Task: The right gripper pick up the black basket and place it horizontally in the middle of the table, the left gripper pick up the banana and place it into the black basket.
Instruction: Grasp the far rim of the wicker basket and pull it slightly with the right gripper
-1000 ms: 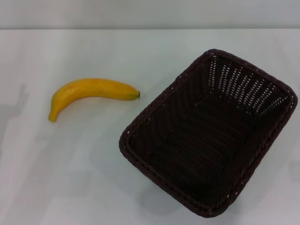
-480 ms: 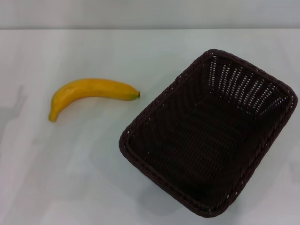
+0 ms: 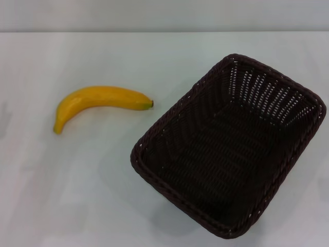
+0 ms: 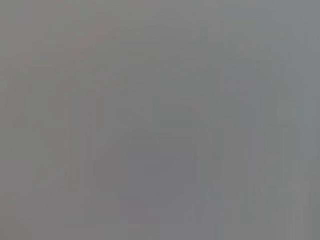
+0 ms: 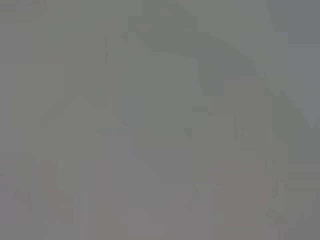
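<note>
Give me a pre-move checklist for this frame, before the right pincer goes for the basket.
1. Black basket upright, empty: ok.
2. Basket horizontal and mid-table: not ok; it sits skewed on the robot's right.
3. Banana lying free on the table, apart from the basket: ok.
4. Basket rim unobstructed: ok.
5. Right pincer position: cannot tell; not in any view.
6. Left pincer position: cannot tell; not in any view.

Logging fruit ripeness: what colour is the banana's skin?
Yellow, with a small dark tip, on the curved unpeeled banana; head view shows it best.

No text, label, brand, number or sign can be read on anything in these views.
</note>
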Action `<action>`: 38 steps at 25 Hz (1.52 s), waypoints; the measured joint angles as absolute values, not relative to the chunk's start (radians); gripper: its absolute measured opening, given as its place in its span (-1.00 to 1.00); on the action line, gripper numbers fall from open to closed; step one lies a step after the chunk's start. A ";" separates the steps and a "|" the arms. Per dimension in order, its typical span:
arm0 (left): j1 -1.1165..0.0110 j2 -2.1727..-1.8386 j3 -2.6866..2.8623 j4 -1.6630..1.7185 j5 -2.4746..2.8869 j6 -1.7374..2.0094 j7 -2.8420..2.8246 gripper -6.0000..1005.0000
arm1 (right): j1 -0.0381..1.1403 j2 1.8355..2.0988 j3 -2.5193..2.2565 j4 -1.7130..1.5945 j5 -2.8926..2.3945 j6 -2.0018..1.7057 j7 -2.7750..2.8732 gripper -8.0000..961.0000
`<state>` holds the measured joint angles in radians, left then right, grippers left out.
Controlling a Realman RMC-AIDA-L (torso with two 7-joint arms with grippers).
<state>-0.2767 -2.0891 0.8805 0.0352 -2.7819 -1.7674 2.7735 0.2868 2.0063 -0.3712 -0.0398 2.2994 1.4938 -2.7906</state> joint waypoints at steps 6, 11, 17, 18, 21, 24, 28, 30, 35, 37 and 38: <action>-0.264 -2.091 0.880 0.035 -2.813 -1.776 2.773 0.76 | 0.290 2.008 -0.371 -0.039 2.299 1.492 -2.790 0.81; -0.264 -2.091 0.880 0.034 -2.813 -1.776 2.772 0.76 | 0.292 2.008 -0.371 -0.038 2.299 1.491 -2.790 0.81; -0.265 -2.091 0.880 0.034 -2.813 -1.775 2.769 0.76 | 0.291 2.008 -0.366 -0.034 2.299 1.490 -2.790 0.81; -0.265 -2.091 0.880 0.034 -2.813 -1.774 2.769 0.76 | 0.291 2.008 -0.363 -0.033 2.299 1.490 -2.790 0.81; -0.268 -2.091 0.880 0.034 -2.813 -1.772 2.769 0.76 | 0.291 2.008 -0.361 -0.032 2.299 1.490 -2.790 0.81; -0.269 -2.091 0.880 0.034 -2.813 -1.772 2.768 0.76 | 0.290 2.008 -0.360 -0.032 2.299 1.490 -2.790 0.81; -0.270 -2.091 0.880 0.033 -2.813 -1.771 2.767 0.76 | 0.291 2.008 -0.360 -0.033 2.299 1.490 -2.790 0.81; -0.272 -2.091 0.880 0.030 -2.813 -1.771 2.767 0.76 | 0.291 2.008 -0.360 -0.034 2.299 1.491 -2.790 0.81; -0.276 -2.091 0.880 0.021 -2.813 -1.770 2.767 0.76 | 0.294 2.008 -0.360 -0.037 2.299 1.491 -2.790 0.81; -0.276 -2.091 0.880 0.021 -2.813 -1.770 2.767 0.76 | 0.294 2.008 -0.360 -0.037 2.299 1.491 -2.790 0.81; -0.276 -2.091 0.880 0.021 -2.813 -1.770 2.767 0.76 | 0.294 2.008 -0.360 -0.038 2.299 1.490 -2.790 0.81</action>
